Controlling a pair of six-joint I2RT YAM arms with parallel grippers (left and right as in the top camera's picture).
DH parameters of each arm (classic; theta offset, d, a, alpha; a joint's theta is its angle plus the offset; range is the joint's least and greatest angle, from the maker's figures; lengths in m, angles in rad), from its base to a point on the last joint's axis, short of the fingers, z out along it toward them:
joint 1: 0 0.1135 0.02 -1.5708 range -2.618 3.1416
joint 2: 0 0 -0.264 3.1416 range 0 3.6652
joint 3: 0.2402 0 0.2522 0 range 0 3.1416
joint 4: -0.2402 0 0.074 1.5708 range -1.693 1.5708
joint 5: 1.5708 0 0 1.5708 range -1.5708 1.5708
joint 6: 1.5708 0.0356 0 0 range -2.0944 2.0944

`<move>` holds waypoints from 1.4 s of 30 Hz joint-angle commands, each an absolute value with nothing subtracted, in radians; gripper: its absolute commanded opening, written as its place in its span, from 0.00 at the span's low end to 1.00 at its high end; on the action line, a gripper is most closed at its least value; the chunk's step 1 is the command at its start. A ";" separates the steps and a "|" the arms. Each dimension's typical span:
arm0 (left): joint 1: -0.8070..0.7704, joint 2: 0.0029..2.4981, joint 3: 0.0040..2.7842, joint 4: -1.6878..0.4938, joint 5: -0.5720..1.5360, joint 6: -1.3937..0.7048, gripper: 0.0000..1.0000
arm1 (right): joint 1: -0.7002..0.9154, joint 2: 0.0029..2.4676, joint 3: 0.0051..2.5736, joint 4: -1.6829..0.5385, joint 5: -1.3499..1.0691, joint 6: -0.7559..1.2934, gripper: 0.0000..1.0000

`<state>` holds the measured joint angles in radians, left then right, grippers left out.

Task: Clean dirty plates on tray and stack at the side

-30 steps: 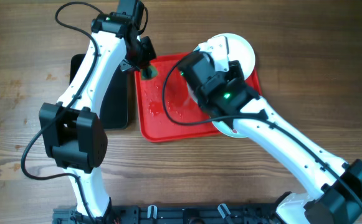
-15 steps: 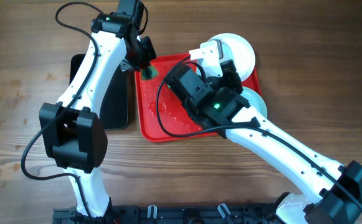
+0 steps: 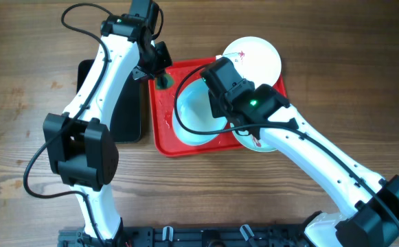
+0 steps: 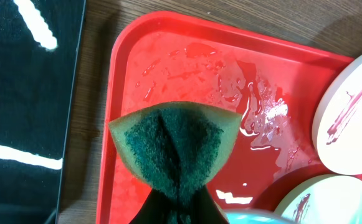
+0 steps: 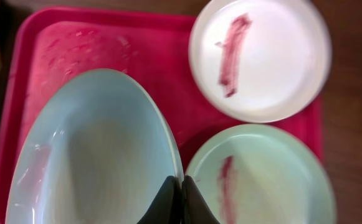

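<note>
Right gripper (image 5: 176,186) pinches a tilted blue plate (image 5: 87,149) above the tray (image 3: 163,127). Left gripper (image 4: 179,204), at the tray's eleven o'clock, clamps a sponge (image 4: 174,140).

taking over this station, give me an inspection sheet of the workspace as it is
surface: wooden table; red tray on it, wet inside
job's things: white plate and one mint plate lie streaked red at tray's right; other mint plate held up, tilted
clutter: black tray left of red tray
claws: left claw shut on green sponge; right claw shut on held plate's rim
cables: black cable loops above tray
surroundings: black rack at table's near edge
</note>
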<state>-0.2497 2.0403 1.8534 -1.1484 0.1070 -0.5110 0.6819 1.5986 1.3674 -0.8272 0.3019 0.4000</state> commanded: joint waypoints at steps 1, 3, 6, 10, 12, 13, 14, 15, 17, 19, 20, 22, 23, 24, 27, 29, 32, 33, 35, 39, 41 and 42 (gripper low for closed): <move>-0.259 2.031 1.866 -1.149 0.123 -0.501 0.04 | 0.662 1.587 1.367 -0.825 0.125 0.429 0.04; -0.259 2.031 1.866 -1.149 0.123 -0.501 0.04 | 0.657 1.587 1.367 -0.825 0.121 0.447 0.04; -0.259 2.031 1.866 -1.149 0.123 -0.501 0.04 | 0.647 1.586 1.367 -0.823 0.121 0.448 0.04; -0.259 2.031 1.866 -1.149 0.123 -0.501 0.04 | 0.607 1.585 1.367 -0.823 0.099 0.447 0.04; -0.259 2.031 1.866 -1.149 0.123 -0.501 0.04 | 0.572 1.583 1.367 -0.823 0.073 0.445 0.05; -0.259 2.031 1.866 -1.149 0.123 -0.501 0.04 | 0.542 1.579 1.367 -0.824 0.054 0.443 0.05; -0.259 2.031 1.866 -1.149 0.123 -0.501 0.04 | 0.515 1.577 1.367 -0.823 0.040 0.440 0.04; -0.259 2.031 1.866 -1.149 0.123 -0.501 0.04 | 0.487 1.574 1.367 -0.823 0.026 0.432 0.04; -0.259 2.031 1.866 -1.149 0.123 -0.501 0.04 | 0.431 1.572 1.367 -0.820 0.002 0.418 0.04; -0.259 2.031 1.866 -1.149 0.123 -0.501 0.04 | 0.366 1.572 1.367 -0.823 -0.002 0.410 0.04; -0.259 2.031 1.866 -1.149 0.123 -0.501 0.04 | 0.333 1.573 1.367 -0.824 -0.002 0.401 0.04; -0.259 2.031 1.866 -1.149 0.122 -0.501 0.04 | 0.272 1.573 1.367 -0.824 -0.002 0.391 0.04; -0.259 2.031 1.866 -1.149 0.123 -0.501 0.04 | 0.240 1.573 1.367 -0.824 -0.002 0.382 0.04; -0.259 2.031 1.866 -1.149 0.123 -0.501 0.04 | 0.206 1.573 1.367 -0.824 -0.002 0.369 0.04; -0.259 2.031 1.866 -1.149 0.123 -0.501 0.04 | 0.109 1.573 1.367 -0.826 -0.003 0.356 0.04; -0.259 2.031 1.866 -1.149 0.123 -0.501 0.04 | 0.052 1.574 1.367 -0.827 -0.038 0.318 0.04; -0.259 2.031 1.866 -1.150 0.123 -0.501 0.04 | 0.018 1.580 1.367 -0.827 -0.141 0.256 0.04; -0.259 2.031 1.866 -1.150 0.123 -0.501 0.04 | 0.018 1.584 1.367 -0.827 -0.178 0.240 0.05; -0.259 2.031 1.866 -1.150 0.123 -0.501 0.04 | 0.033 1.601 1.367 -0.826 -0.241 0.222 0.11; -0.259 2.031 1.866 -1.150 0.123 -0.501 0.04 | 0.099 1.685 1.367 -0.800 -0.317 0.212 0.25; -0.259 2.031 1.866 -1.150 0.123 -0.501 0.04 | 0.139 1.736 1.367 -0.770 -0.355 0.212 0.26; -0.259 2.031 1.866 -1.150 0.123 -0.501 0.04 | 0.162 1.761 1.367 -0.754 -0.363 0.213 0.27</move>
<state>-0.2558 2.0403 1.8534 -1.1484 0.1070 -0.5110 0.0940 1.6577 1.3674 -0.7864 -0.2470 0.2394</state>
